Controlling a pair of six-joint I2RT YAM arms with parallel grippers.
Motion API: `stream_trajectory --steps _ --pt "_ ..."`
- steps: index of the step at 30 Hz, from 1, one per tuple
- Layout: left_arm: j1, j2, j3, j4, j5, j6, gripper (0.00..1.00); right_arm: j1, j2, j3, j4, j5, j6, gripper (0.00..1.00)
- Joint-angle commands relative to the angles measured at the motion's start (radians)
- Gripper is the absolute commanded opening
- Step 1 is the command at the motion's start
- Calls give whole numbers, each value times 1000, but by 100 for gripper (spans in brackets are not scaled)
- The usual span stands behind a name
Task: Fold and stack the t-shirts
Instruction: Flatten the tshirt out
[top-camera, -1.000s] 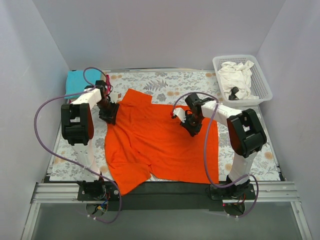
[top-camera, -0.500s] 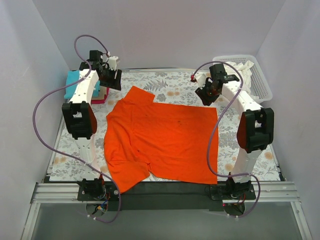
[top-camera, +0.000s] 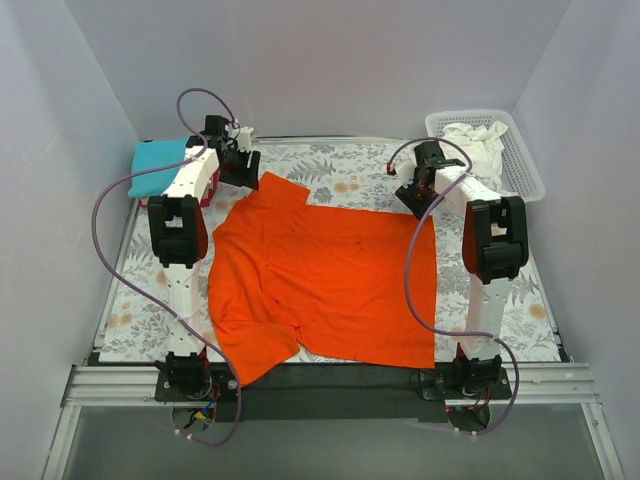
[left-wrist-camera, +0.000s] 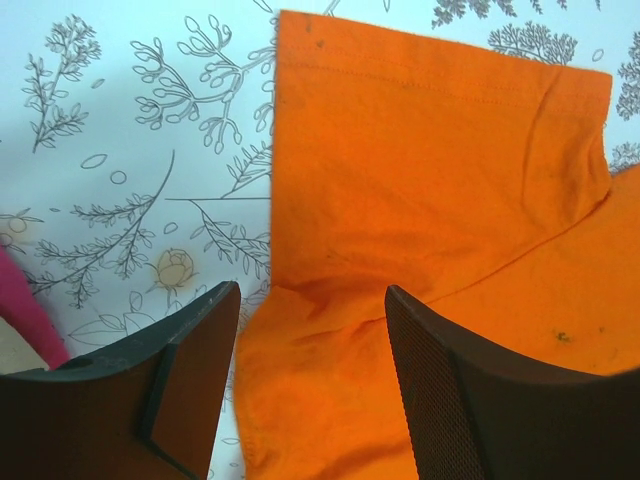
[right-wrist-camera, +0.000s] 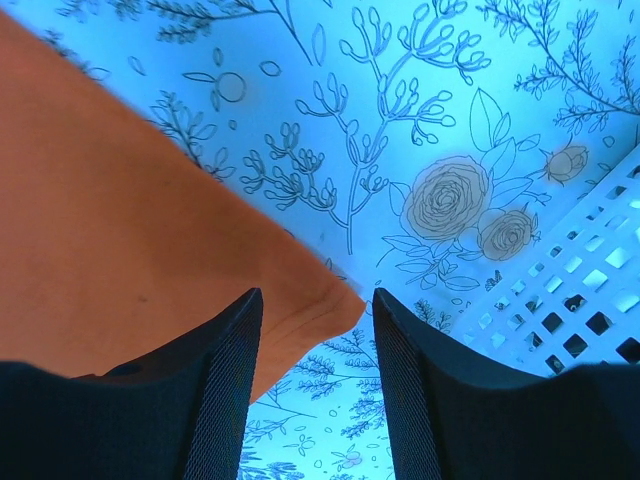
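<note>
The bright orange t-shirt (top-camera: 325, 280) lies spread flat on the floral cloth (top-camera: 360, 170). My left gripper (top-camera: 243, 172) is open over the shirt's far left sleeve; in the left wrist view the sleeve (left-wrist-camera: 430, 150) lies between and beyond my fingers (left-wrist-camera: 190, 370). My right gripper (top-camera: 412, 198) is open over the shirt's far right corner, which shows between my fingers in the right wrist view (right-wrist-camera: 320, 300). The teal shirt (top-camera: 160, 165) lies folded at the far left on the crimson one (left-wrist-camera: 30, 320). The white shirt (top-camera: 478, 150) sits crumpled in the basket.
The white lattice basket (top-camera: 530, 175) stands at the far right corner; its wall shows in the right wrist view (right-wrist-camera: 570, 300). White walls enclose the table on three sides. The arm bases stand at the near edge on a black strip (top-camera: 340, 378).
Both arms rose and swung to the far edge, the left from the shirt's left edge and the right from right of its middle, then came down: the left over the far left sleeve, the right over the far right corner. The shirt now lies flatter.
</note>
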Motion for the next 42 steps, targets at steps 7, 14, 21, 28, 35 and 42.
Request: stream_trajectory --steps 7,14,21,28,35,42 --pt "6 -64 -15 56 -29 -5 56 -64 6 1 46 -42 30 45" --pt "6 -21 14 70 -43 -17 57 -65 27 -51 37 -108 15 40" --pt "6 25 25 93 -77 -42 58 -74 53 -80 32 -90 0 17" --pt "-9 54 27 99 -54 -45 57 -74 47 -23 14 -109 -17 1" --pt "-38 36 -67 122 -67 -26 55 -76 38 3 5 -123 -23 1" --pt "-64 76 -69 173 -115 -29 50 -73 33 -2 -3 -131 -28 1"
